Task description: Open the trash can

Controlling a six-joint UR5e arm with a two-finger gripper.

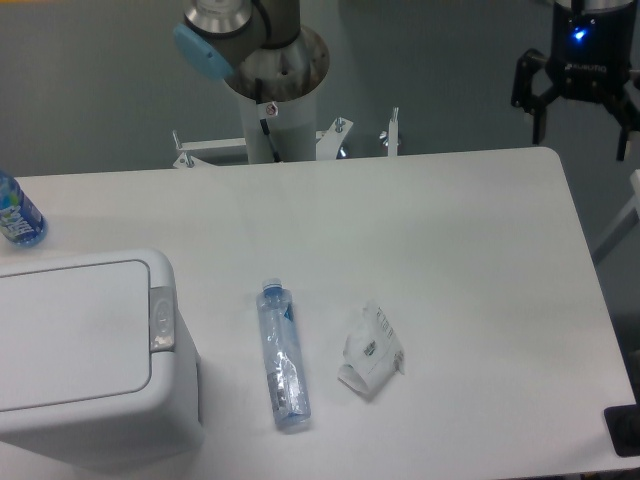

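The trash can (pixel 85 355) is a big white boxy bin at the lower left of the table, its flat lid down and a small grey latch (pixel 161 318) on its right edge. My gripper (pixel 580 135) hangs at the top right, above the table's far right corner and far from the bin. Its black fingers (pixel 537 122) are spread apart with nothing between them.
A clear plastic bottle (pixel 281 356) lies on its side mid-table, with a crumpled white wrapper (pixel 370 349) to its right. A blue-labelled bottle (pixel 17 216) stands at the left edge. The arm's base column (pixel 272 85) rises behind the table (pixel 450 240).
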